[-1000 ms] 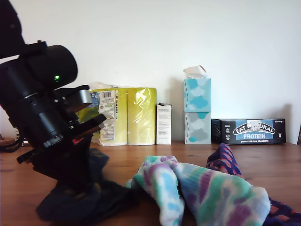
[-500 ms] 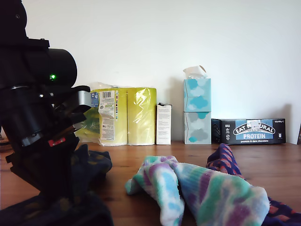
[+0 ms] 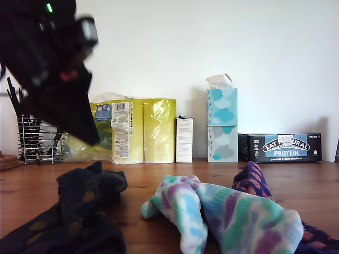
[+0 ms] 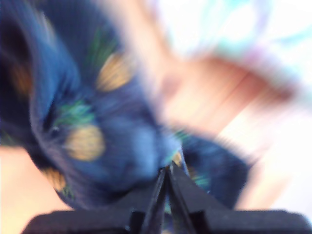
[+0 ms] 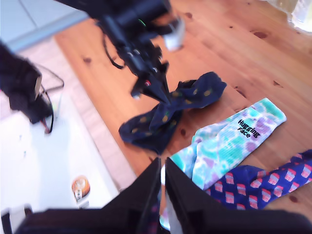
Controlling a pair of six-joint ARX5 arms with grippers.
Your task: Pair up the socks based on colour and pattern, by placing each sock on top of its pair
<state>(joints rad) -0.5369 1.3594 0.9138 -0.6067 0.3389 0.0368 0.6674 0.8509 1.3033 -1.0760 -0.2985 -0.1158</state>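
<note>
Close to the exterior view's left edge, a blurred black robot arm hangs above a wooden worktop point(image 3: 159, 180). Its tip, my first tool point(image 3: 90, 135), points down at a crumpled heap of dark navy socks with dull yellow dots point(image 3: 79, 211), which lies on the wood directly below it and apart from it. In the first wrist view, which is heavily blurred, the fingers of this tool point(image 4: 165, 170) are pressed together with no fabric seen between them, and the dotted navy cloth point(image 4: 97, 136) fills the space just beyond.

Seen from the second wrist view, the navy heap point(image 5: 170, 109) is one long dark strip. One end reaches the worktop's edge; the other points past a pastel tie-dye sock point(image 5: 229, 146). I cannot tell whether the strip is one sock or two stacked. My first tool point(image 5: 158, 92) sits over its middle.

My second tool point(image 5: 162, 168) is high above the worktop, its fingers drawn almost together with only a sliver between them and nothing clearly held. It does not appear in the exterior view. Below and just past it lie the tie-dye sock and a navy-purple sock with orange-red spots point(image 5: 258, 187), touching side by side.

In the exterior view the tie-dye fabric point(image 3: 228, 217) is in the centre foreground, with the spotted sock point(image 3: 254, 182) behind it toward the right. Judging by position, my second tool is the nearer one for either of these; my first is nearer the navy heap.
</note>
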